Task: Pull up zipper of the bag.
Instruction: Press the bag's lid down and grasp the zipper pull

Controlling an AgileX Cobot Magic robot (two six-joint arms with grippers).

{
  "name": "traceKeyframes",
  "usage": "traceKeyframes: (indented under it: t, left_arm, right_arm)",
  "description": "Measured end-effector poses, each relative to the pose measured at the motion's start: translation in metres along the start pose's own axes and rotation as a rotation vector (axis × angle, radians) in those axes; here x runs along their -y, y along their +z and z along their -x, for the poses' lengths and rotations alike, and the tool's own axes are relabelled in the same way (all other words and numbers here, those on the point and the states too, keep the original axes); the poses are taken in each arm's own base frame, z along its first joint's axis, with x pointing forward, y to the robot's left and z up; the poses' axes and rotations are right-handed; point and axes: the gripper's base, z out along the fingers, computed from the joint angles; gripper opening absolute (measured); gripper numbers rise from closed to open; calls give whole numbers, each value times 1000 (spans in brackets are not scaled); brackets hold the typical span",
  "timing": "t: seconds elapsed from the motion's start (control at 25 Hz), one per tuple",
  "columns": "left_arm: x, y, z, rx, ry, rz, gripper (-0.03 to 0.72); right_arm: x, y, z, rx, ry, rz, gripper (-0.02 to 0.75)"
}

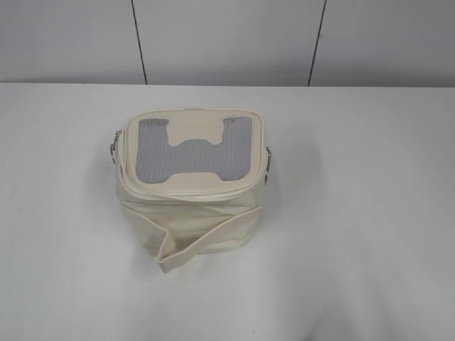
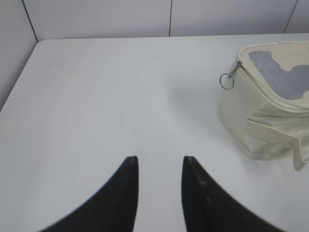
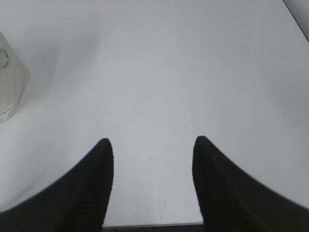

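**Cream bag sits alone mid-table, both grippers held clear**

The bag stands near the middle of the white table, its grey mesh top panel tilted toward the exterior camera, its flat strap trailing toward the near edge. The zipper rings the panel's edge; a silver slider with ring pull hangs at the bag's left side, another at the right, too small to read clearly. The left gripper hovers over bare table well apart from the bag, jaws parted and empty. The right gripper likewise spreads wide; its view cuts the bag to a corner sliver.
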Motion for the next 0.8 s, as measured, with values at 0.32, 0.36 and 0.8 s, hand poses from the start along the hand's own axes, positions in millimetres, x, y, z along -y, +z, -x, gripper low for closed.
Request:
traceKeyframes:
  t: [0.32,0.36,0.8]
  left_arm:
    - [0,0,0,0,0,0,236]
    - [0,0,0,0,0,0,236]
    - [0,0,0,0,0,0,236]
  right_arm:
    - [0,0,0,0,0,0,424]
    - [0,0,0,0,0,0,424]
    - [0,0,0,0,0,0,424]
